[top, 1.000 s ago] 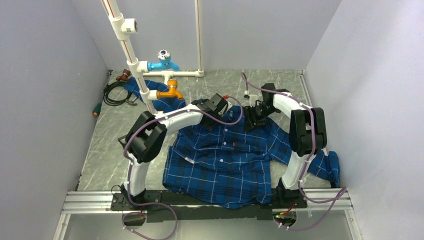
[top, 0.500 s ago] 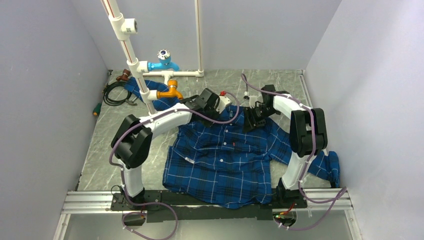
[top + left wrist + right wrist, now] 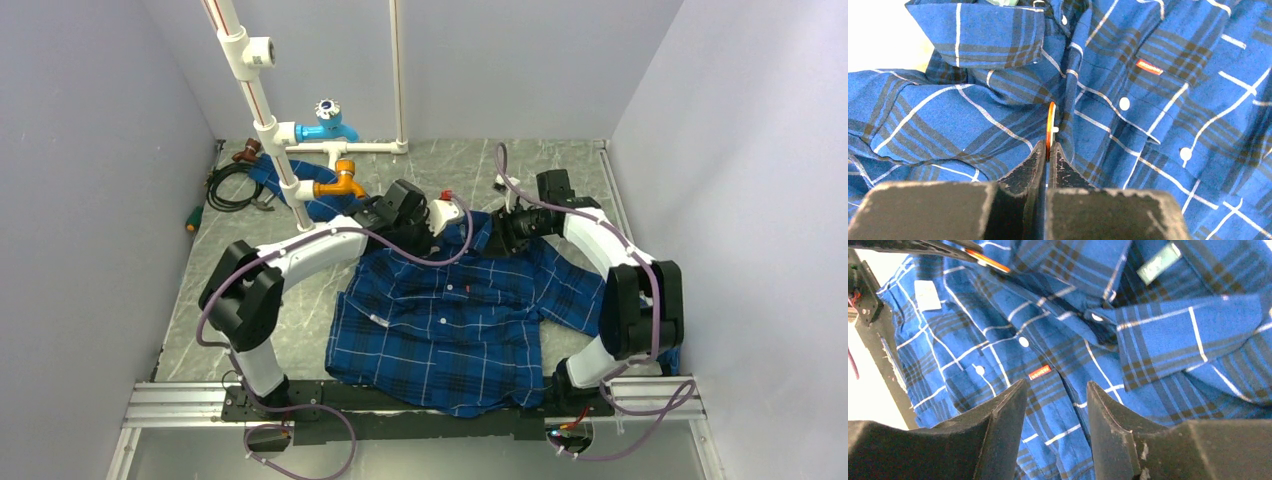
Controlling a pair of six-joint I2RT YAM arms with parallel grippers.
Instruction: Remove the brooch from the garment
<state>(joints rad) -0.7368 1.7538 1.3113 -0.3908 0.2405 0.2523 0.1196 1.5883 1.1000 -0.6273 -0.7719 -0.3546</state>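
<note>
**Two labels, neither readable**

Left gripper (image 3: 1048, 149) pinches the brooch (image 3: 1050, 122), which shows edge-on against the garment (image 3: 1173, 105) at the button placket, below the collar. Right gripper (image 3: 1055, 390) hovers above the shirt front, jaws apart and holding nothing. The red tag (image 3: 1149, 66) and the pale collar label (image 3: 1160, 264) are too blurred to read.

White arms (image 3: 320, 238), black joints (image 3: 245, 300), purple cables (image 3: 499, 165)

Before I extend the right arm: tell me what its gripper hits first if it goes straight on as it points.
Probably the garment: the open right gripper aims at the plaid front near the small red tag; distance unclear.
</note>
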